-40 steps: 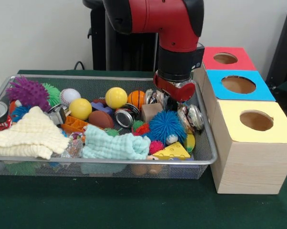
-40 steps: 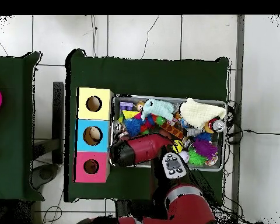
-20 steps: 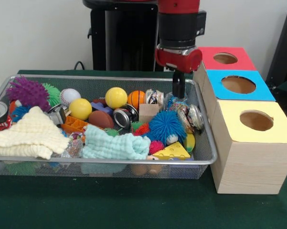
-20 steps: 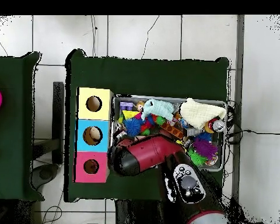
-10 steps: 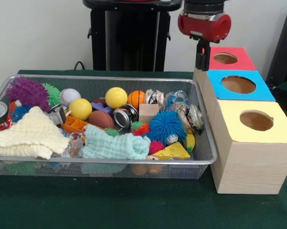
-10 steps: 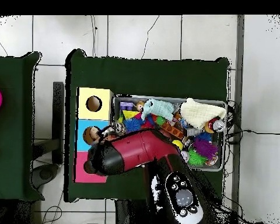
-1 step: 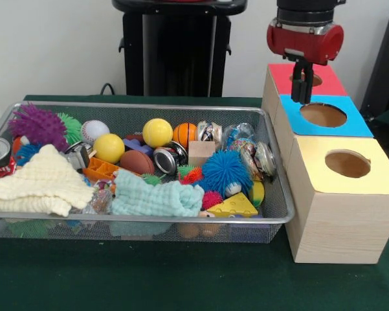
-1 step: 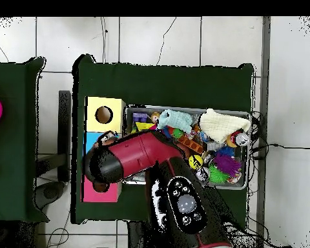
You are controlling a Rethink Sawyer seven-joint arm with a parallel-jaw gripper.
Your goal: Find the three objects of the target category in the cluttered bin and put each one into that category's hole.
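**Gripper over the boxes, nothing seen in it**

Which category is wanted cannot be told. The likely candidates all lie in the wire bin (image 7: 142,219): crushed shiny cans (image 7: 260,157) at its right end beside the boxes, a blue spiky ball (image 7: 224,171) just in front of them, and a yellow ball (image 7: 157,132) farther back.

The gripper (image 7: 302,91) hangs above the blue box, at its edge with the red box. Its fingers are pressed together and nothing shows between them.

The risk, as I judge it, is an empty drop. If the grasp missed, a release here counts for nothing. Anything small let go on this seam could also land on a box top instead of in a hole.
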